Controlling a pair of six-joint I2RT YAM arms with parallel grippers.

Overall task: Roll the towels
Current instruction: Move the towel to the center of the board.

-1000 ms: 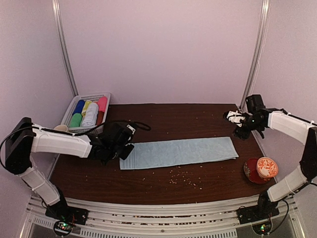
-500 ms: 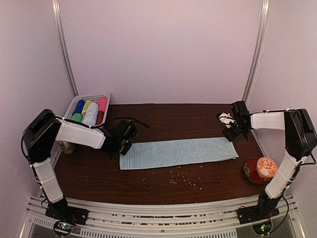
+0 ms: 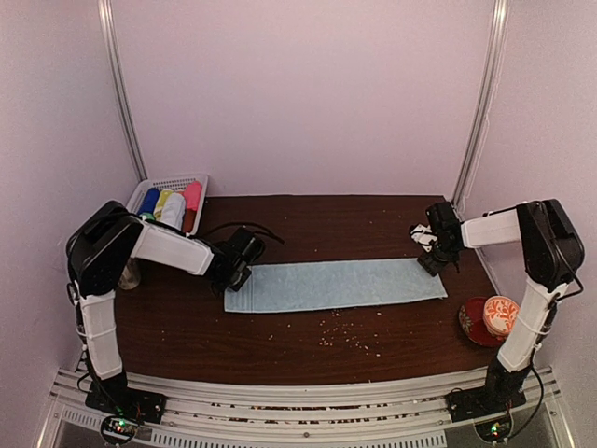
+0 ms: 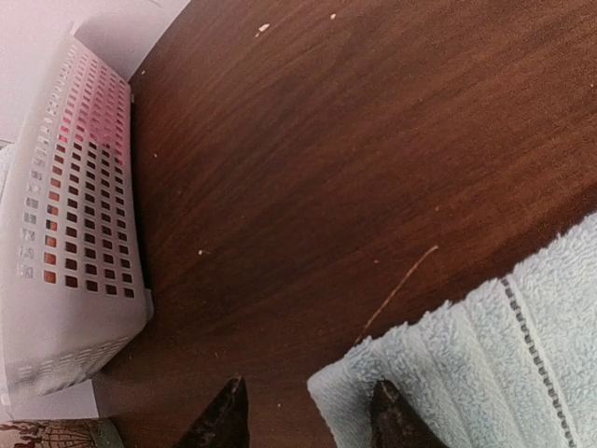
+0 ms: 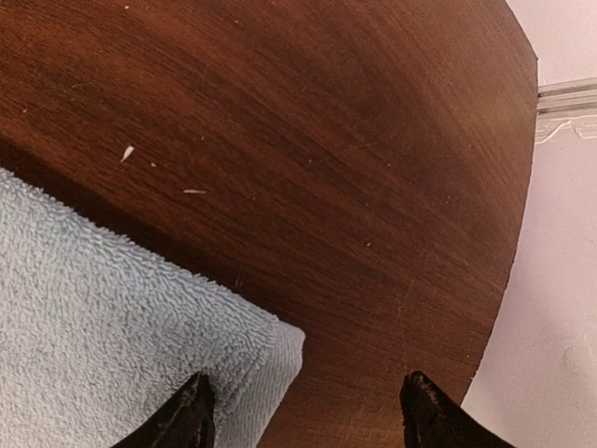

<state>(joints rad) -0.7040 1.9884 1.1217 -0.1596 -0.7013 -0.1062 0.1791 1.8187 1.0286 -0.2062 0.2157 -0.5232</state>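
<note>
One pale blue towel [image 3: 336, 285] lies flat and unrolled across the middle of the dark table, long side running left to right. My left gripper [image 3: 239, 269] is down at its far left corner. In the left wrist view that gripper [image 4: 308, 422] is open, one fingertip [image 4: 392, 415] over the towel [image 4: 485, 364] and the other over bare wood. My right gripper [image 3: 435, 258] is at the far right corner. It is open [image 5: 308, 413] and straddles the corner of the towel [image 5: 112, 327], with one fingertip [image 5: 191, 415] on the cloth.
A white basket [image 3: 191, 179] with coloured rolls [image 3: 170, 210] stands at the back left, and its wall [image 4: 65, 233] shows in the left wrist view. A red and orange bowl [image 3: 492, 317] sits at the right front. Crumbs [image 3: 345, 334] lie in front of the towel. A black cable [image 3: 244, 228] lies behind the left gripper.
Both arms have swung inward and come down onto the towel's far corners. The left jaws have narrowed somewhat. The towel's left end has shifted slightly back.
</note>
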